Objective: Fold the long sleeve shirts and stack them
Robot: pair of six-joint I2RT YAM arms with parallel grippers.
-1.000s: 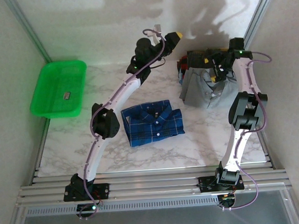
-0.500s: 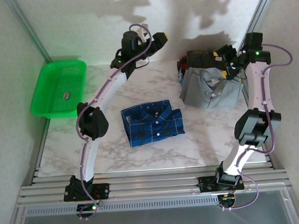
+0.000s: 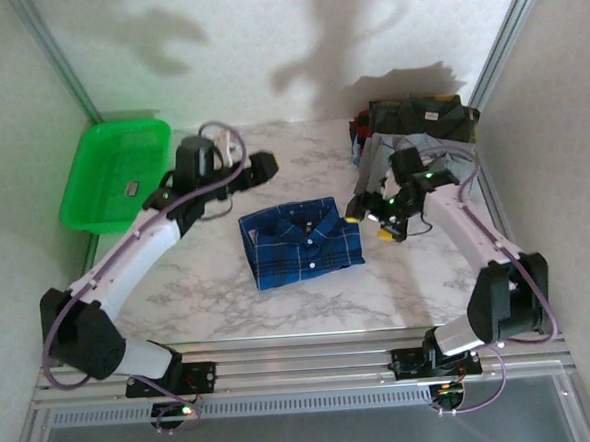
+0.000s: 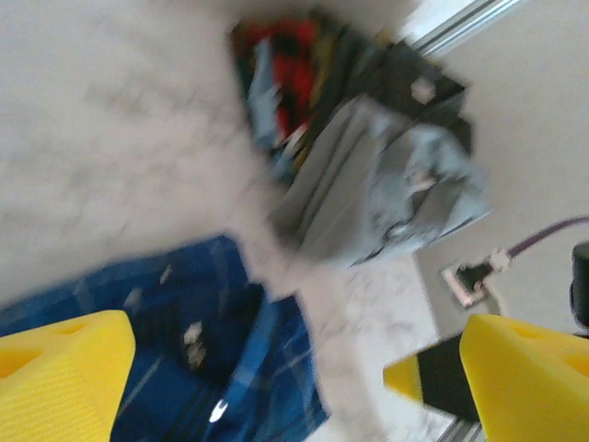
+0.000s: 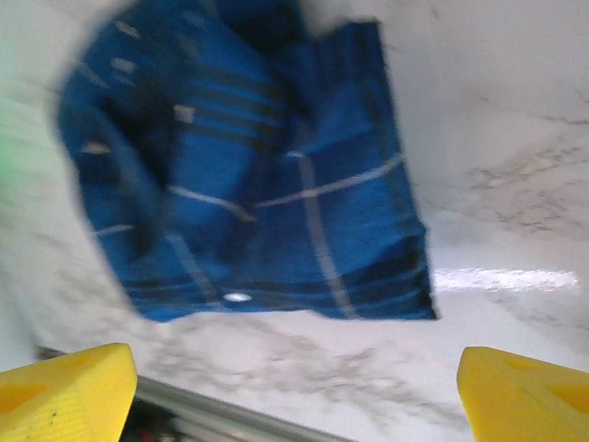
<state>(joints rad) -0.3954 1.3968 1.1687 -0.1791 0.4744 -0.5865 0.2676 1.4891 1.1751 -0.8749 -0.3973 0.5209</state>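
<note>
Basket (image 3: 100,171) at left, apart from plaid shirt (image 3: 301,243)

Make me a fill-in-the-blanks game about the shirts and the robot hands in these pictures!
1. The folded plaid shirt in the middle is dark ___.
2. The plastic basket on the robot's left is ___.
3. The left gripper and the right gripper are both ___, gripping nothing.
4. The grey shirt lies on the robot's ___ side.

Missing words: blue; green; open; right.
</note>
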